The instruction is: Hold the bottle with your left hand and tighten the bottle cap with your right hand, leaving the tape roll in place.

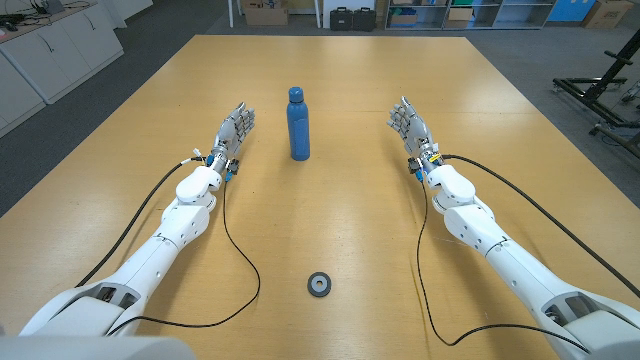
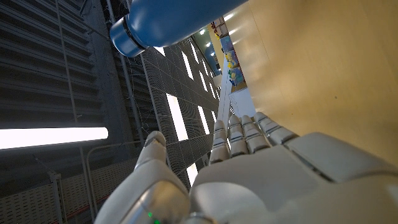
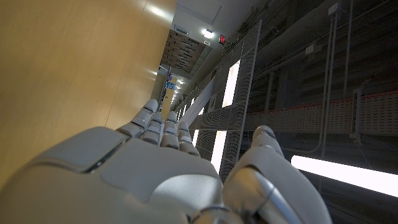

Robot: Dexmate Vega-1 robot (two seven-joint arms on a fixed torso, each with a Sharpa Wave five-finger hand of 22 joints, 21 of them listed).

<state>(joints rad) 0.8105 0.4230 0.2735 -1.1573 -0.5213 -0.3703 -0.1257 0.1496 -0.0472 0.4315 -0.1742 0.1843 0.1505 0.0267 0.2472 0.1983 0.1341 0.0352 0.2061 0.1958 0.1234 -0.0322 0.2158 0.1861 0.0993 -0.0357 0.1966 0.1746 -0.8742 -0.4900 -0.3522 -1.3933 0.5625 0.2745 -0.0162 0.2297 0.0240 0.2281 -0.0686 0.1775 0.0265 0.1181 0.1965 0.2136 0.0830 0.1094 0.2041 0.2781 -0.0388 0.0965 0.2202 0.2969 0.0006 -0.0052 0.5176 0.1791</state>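
Observation:
A blue bottle [image 1: 298,125] with a blue cap [image 1: 296,94] stands upright on the wooden table [image 1: 330,220], past its middle. My left hand [image 1: 233,131] stands to the bottle's left, a short gap away, fingers straight and apart, holding nothing. In the left wrist view the bottle [image 2: 174,22] shows beyond my left hand [image 2: 249,168]. My right hand [image 1: 410,126] stands further off on the bottle's right side, fingers straight, holding nothing; the right wrist view shows this hand [image 3: 161,168] by the tabletop. A small grey tape roll [image 1: 319,284] lies near the table's front edge.
Cables [image 1: 240,250] trail across the table from both wrists. Cabinets [image 1: 50,50] line the left wall, boxes and cases [image 1: 355,16] sit on the floor behind the table, and a black stand [image 1: 605,95] is at the right.

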